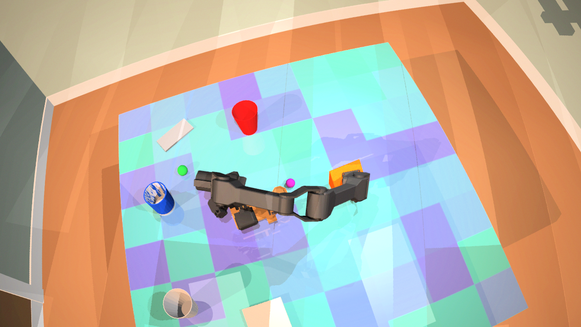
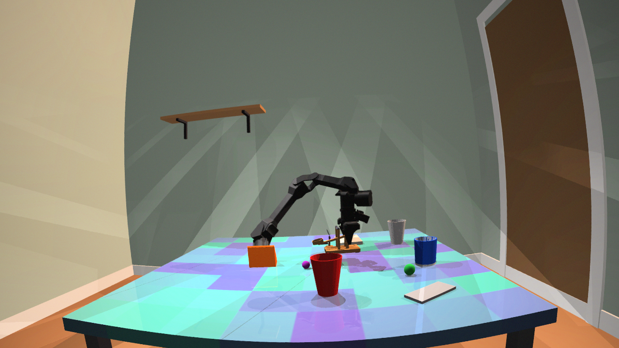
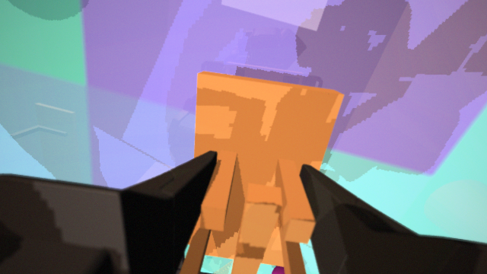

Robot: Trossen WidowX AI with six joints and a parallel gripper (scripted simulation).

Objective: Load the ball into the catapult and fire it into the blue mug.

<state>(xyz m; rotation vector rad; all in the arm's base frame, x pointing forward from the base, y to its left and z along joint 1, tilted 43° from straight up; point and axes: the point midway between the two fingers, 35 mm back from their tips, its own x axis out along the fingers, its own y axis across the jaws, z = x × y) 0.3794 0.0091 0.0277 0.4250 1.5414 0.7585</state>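
Note:
The wooden catapult [image 1: 266, 214] [image 2: 342, 249] [image 3: 266, 114] is held a little above the table, partly under the arm in the top view. My gripper [image 2: 348, 240] [image 3: 258, 165] points down and is shut on the catapult, with one finger on each side of its two upright posts. The catapult's spoon [image 1: 279, 190] [image 2: 317, 241] points towards the arm's base, and no ball shows in it. A magenta ball [image 1: 290, 182] [image 2: 305, 264] [image 3: 278, 270] lies on the table near the spoon. The blue mug [image 1: 165, 204] [image 2: 425, 251] stands upright beyond the catapult's other end.
A green ball [image 1: 182, 170] [image 2: 409, 269] lies near the blue mug. A red cup [image 1: 247, 121] [image 2: 326, 277], a white cup [image 1: 177, 303] [image 2: 396, 231], a flat pale tile [image 1: 174, 135] [image 2: 429, 292] and an orange block [image 1: 345, 172] [image 2: 261, 256] also stand or lie on the table.

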